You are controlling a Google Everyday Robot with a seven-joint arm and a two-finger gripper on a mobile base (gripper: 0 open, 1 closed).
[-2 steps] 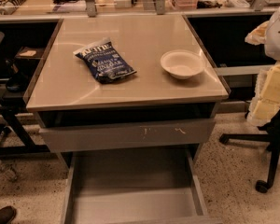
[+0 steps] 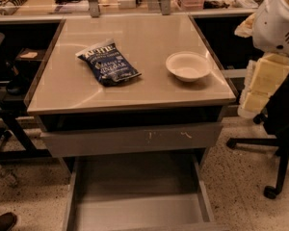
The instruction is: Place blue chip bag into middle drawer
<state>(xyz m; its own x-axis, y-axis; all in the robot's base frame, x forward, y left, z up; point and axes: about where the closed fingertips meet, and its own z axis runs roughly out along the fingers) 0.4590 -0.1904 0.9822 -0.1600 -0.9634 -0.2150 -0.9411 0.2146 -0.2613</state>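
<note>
Only the arm (image 2: 279, 18) has shifted since a moment ago, creeping a little further in from the right edge. The bag, bowl and drawers are all exactly where they were.

And the gripper (image 2: 261, 83) hangs at the far right, beside the table's right edge and well above the level of its top, with its cream-coloured end pointing down. Whether it is spread or closed, I cannot tell from this angle. It is holding nothing that can be seen, and it is well apart from the bag.

Now the blue chip bag (image 2: 108, 64): it lies flat on the left half of the table (image 2: 135, 88), tilted with its white top band toward the back left. The white bowl (image 2: 188, 66) sits to its right (upright, with a clear gap between the two).

Down below, the middle drawer (image 2: 135, 211) is pulled wide open, its flat grey bottom bare. Above it is the grey drawer front (image 2: 130, 138) with pale scratch marks. An office chair (image 2: 274, 153) stands on the speckled floor behind the gripper.
</note>
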